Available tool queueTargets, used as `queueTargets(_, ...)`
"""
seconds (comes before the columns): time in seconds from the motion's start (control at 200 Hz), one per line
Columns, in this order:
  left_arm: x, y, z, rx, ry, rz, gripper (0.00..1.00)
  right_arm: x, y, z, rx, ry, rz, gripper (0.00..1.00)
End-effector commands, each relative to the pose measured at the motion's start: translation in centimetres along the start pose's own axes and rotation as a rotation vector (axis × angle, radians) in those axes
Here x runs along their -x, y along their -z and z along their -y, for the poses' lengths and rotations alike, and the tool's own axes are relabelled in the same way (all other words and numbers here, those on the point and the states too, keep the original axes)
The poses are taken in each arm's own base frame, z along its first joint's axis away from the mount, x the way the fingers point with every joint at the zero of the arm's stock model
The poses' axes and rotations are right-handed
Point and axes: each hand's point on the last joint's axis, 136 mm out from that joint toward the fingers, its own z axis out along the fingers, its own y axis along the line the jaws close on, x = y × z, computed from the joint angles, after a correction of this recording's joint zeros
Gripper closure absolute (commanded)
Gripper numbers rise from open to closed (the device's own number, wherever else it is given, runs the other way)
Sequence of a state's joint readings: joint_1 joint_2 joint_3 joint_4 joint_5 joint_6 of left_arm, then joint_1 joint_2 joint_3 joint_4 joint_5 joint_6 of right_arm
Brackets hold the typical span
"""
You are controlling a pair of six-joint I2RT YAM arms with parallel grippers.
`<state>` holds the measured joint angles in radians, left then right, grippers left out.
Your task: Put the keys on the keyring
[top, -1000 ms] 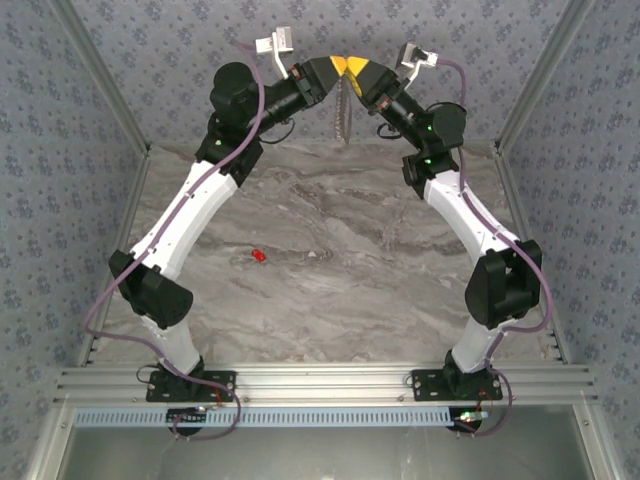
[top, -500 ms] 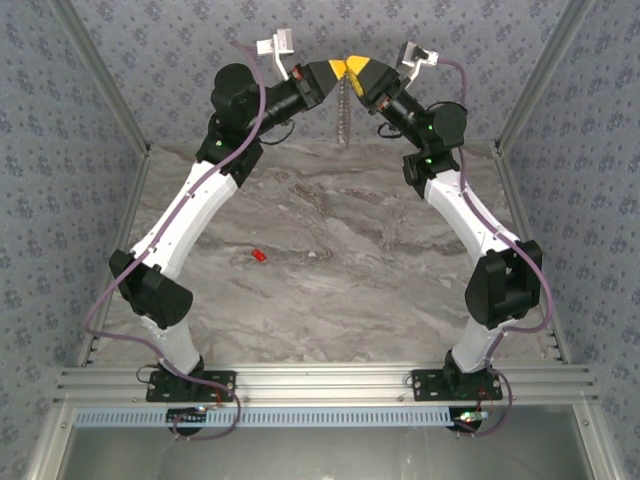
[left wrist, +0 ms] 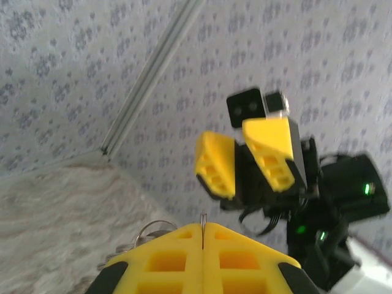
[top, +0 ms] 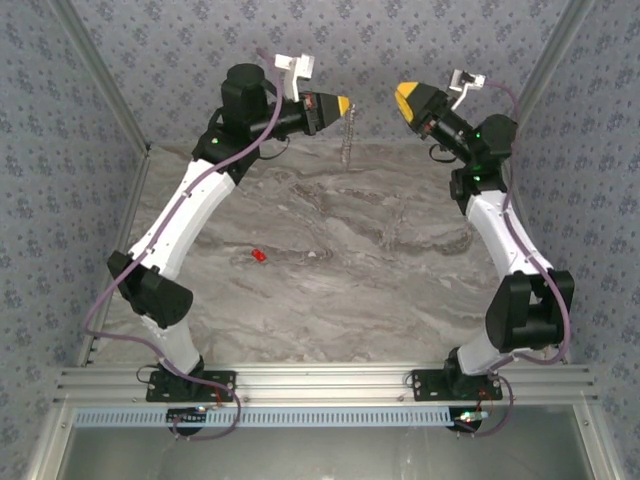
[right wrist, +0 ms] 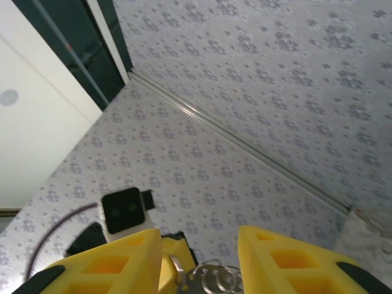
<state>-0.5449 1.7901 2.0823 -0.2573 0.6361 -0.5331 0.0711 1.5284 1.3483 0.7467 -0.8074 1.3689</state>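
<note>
Red key [top: 257, 256]: flat on the marble table [top: 330, 300], well down and to the left of the left pincer, beside that arm's white forearm, touching nothing. Left pincer [top: 344, 104]: raised over the table's far edge, tip pointing right. Its yellow jaws are pressed together, and a thin sliver of metal is nipped in the seam, seen from its own wrist camera. Keyring [top: 348, 137]: hangs straight down from that tip, with loose grey coils just under the jaws. Its lower end is small and blurred, so whether it clears the table is hard to tell. Right pincer [top: 404, 96]: level with the left one and facing it, with a clear gap between the two tips. Its fingers [right wrist: 116, 263] stand apart, gripping nothing. From its wrist camera the keyring's coils show beyond the fingertips.
</note>
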Motion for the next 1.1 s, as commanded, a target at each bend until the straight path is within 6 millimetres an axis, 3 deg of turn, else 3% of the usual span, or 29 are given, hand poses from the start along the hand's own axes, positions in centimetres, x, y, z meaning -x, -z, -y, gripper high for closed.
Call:
queueTargets(0.0,-0.2,1.9,3.3,-0.070,-0.180,-0.090,1.00,-2.0,1.1,-1.3,-0.021,0.094,-0.121,0.60)
queueTargets(0.16,-1.6,2.2,4.6,-0.130,-0.220,-0.194,1.00,-3.8,1.5,-2.3,-0.002,0.183,-0.236,0.60)
queueTargets(0.35,-2.2,2.3,5.6,-0.179,-0.236,-0.254,1.00,-5.0,1.6,-5.6,0.125,0.242,-0.310,0.60)
queueTargets(0.59,-2.4,2.2,5.7,-0.205,-0.289,-0.265,1.00,-7.3,0.1,-8.6,0.218,0.253,-0.404,0.58)
queueTargets(0.764,-2.6,2.3,5.8,-0.219,-0.293,-0.271,1.00,-8.3,-0.6,-8.7,0.229,0.253,-0.449,0.58)
queueTargets(1.094,-2.4,1.9,6.5,-0.271,-0.260,-0.264,1.00,-8.5,-0.9,-7.2,0.194,0.251,-0.454,0.59)
